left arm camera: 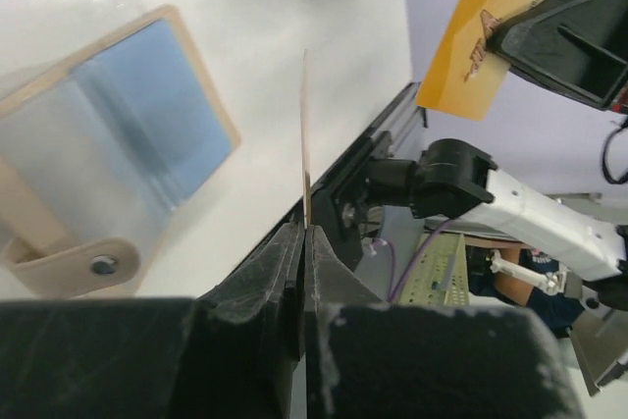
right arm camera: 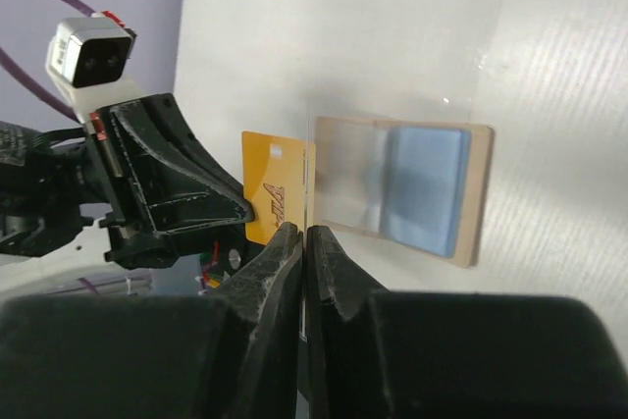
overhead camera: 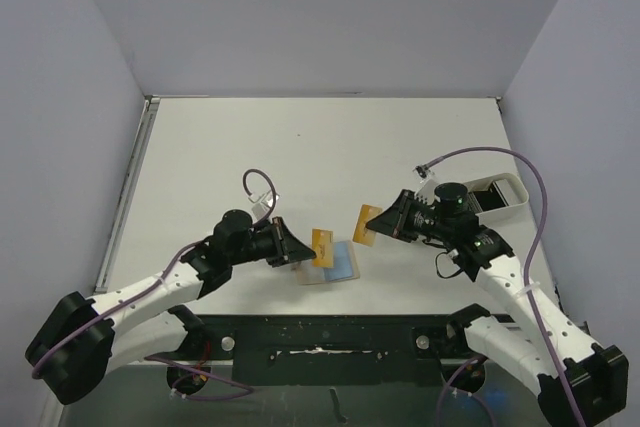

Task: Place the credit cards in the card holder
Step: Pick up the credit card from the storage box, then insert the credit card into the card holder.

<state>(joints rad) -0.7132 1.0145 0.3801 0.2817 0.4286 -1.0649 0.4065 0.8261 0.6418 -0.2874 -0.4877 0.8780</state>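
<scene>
Insertion is the step I'm on, and neither card is in yet. Left of centre in the top view, the left gripper (overhead camera: 304, 246) has its jaws pinched shut on the left card (overhead camera: 323, 246), an orange one held by the upper-left corner of the holder (overhead camera: 342, 265); I can't tell whether they touch. The holder lies open on the table at lower centre, blue lining up, its snap tab (left arm camera: 74, 264) at the lower left of the left wrist view. Right of it, the right card (overhead camera: 371, 226) is clamped in the closed jaws of the right gripper (overhead camera: 384, 222). The tray (overhead camera: 497, 195) sits far right. Next, I judge, one card's edge must meet a pocket mouth and slide in flat. I can't make out the pocket openings, and the loose holder may skate.
</scene>
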